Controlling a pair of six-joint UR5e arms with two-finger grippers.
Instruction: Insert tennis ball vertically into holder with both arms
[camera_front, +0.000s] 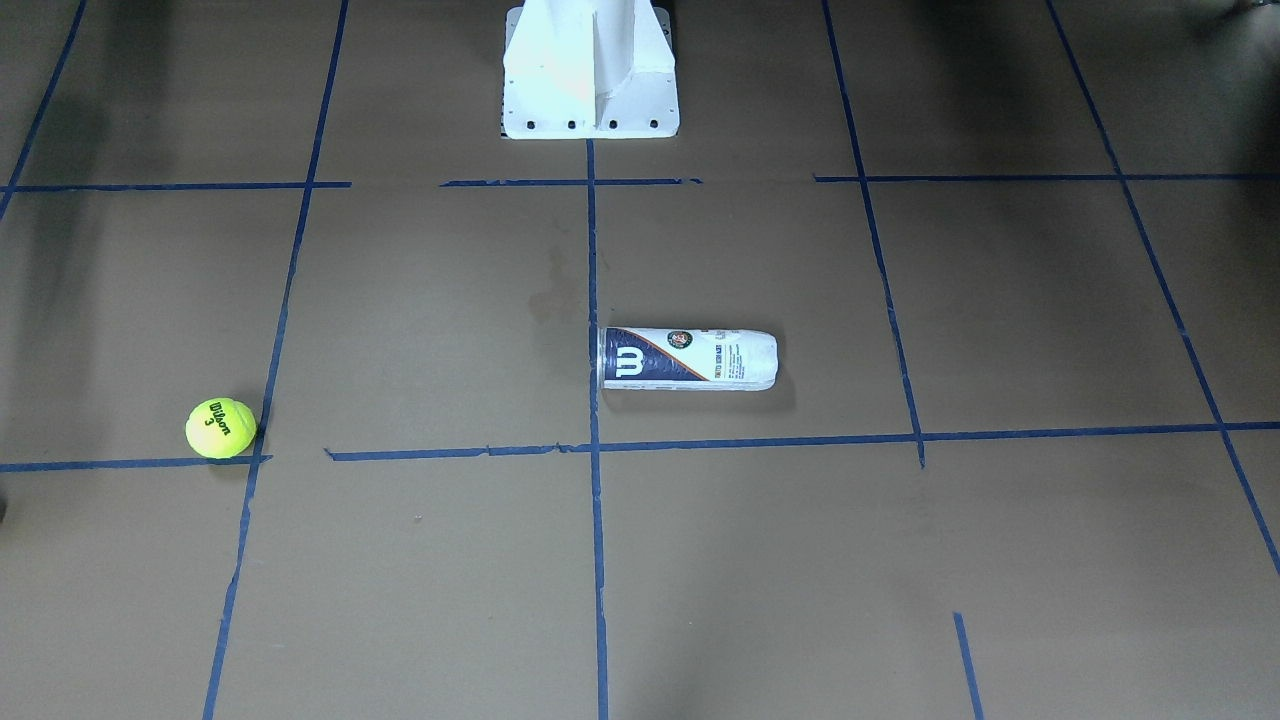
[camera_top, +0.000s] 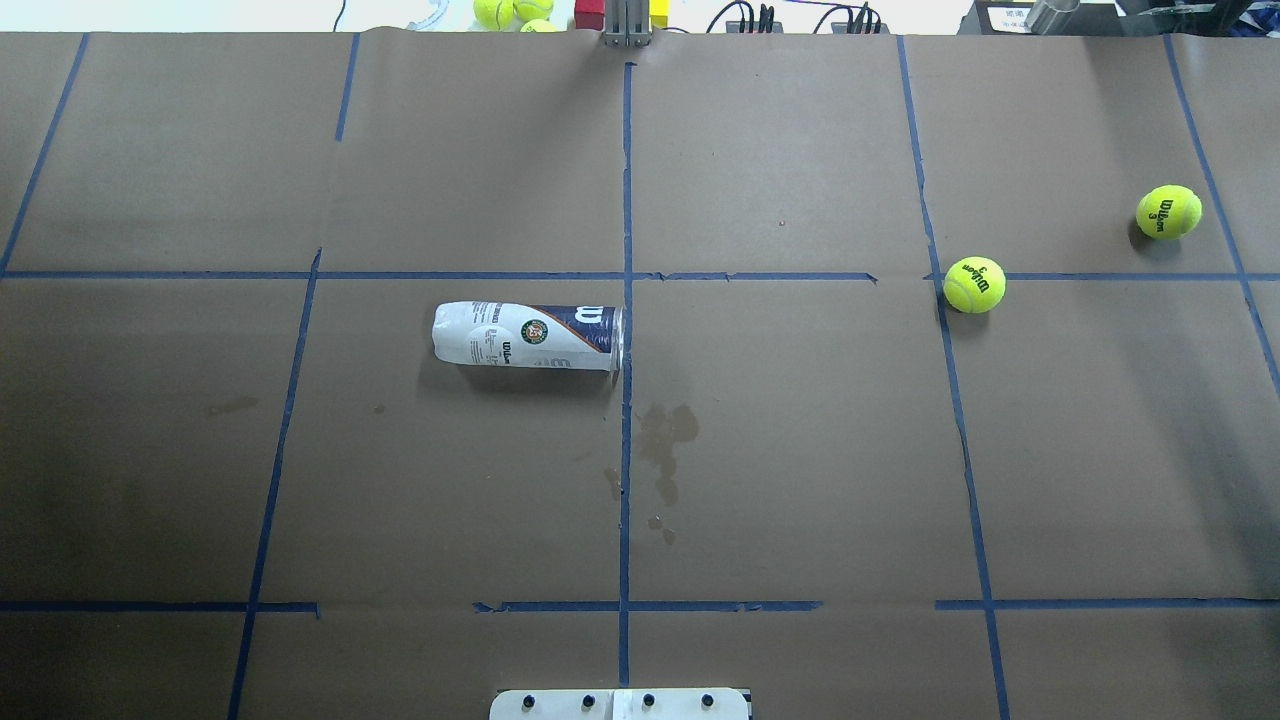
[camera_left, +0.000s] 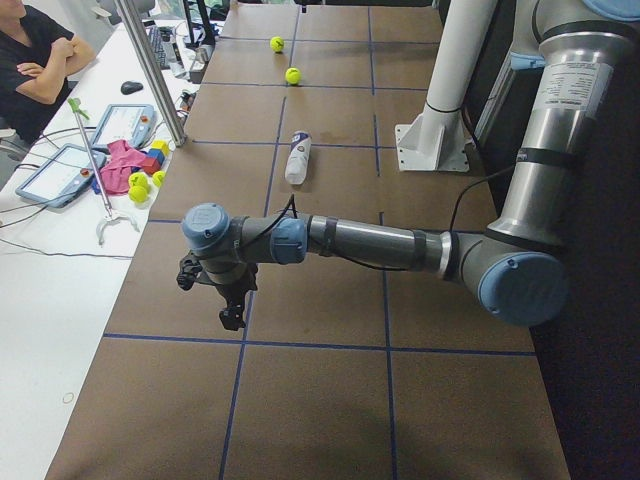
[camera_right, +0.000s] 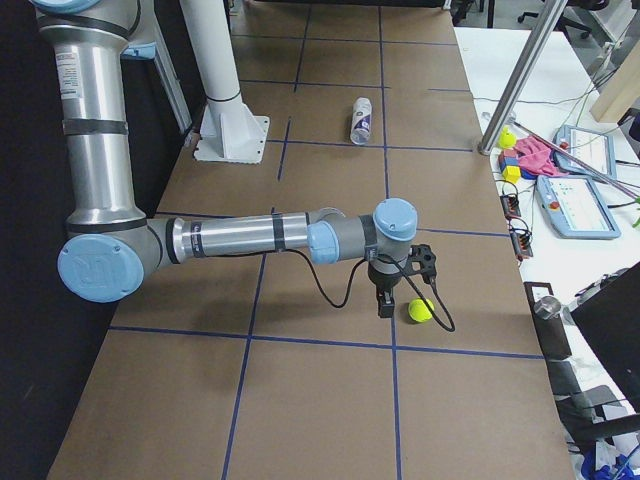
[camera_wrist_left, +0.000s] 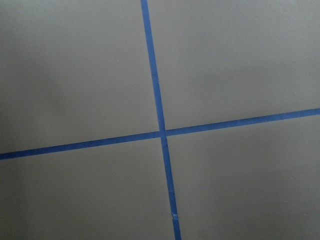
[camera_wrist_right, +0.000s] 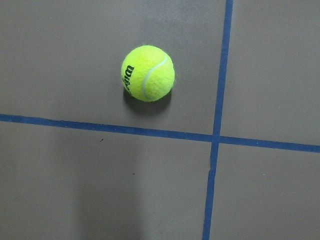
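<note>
Tennis ball (camera_wrist_right: 147, 73): at rest on the brown-papered table (camera_top: 800, 480), far out on the robot's right side. It sits in the angle of two blue tape (camera_wrist_right: 220, 75) lines and clear of both, black print on its flank. Nothing grips it.

Second ball (camera_top: 974, 284): same make, sitting at a tape crossing between the tennis ball and the holder, well apart from each.

Holder (camera_top: 525, 337): lying on its side, not upright, on the robot's left of the centre tape line. Its silver rim faces that line and reaches its edge; the closed end points away to the left.

Right gripper (camera_right: 386, 300): fingers pointing down, near the tennis ball on the robot's side of it. It appears not to touch, though the end-on view is too coarse to be sure. Whether its jaws are released or clenched, I cannot tell. The right arm (camera_right: 240, 238) is stretched out level above the table.

Left gripper (camera_left: 233, 318): pointing down over the paper at the opposite end, well apart from the holder. Its jaw state likewise cannot be told. Its wrist camera takes in only a tape crossing. The left arm (camera_left: 370, 242) is also held level.

Pedestal base (camera_front: 590, 70): white, standing at the table's middle on the robot's side. A stain (camera_top: 665, 450) darkens the paper between it and the holder.

Operator (camera_left: 35, 55): arms folded, at the side desk (camera_left: 50, 250)
</note>
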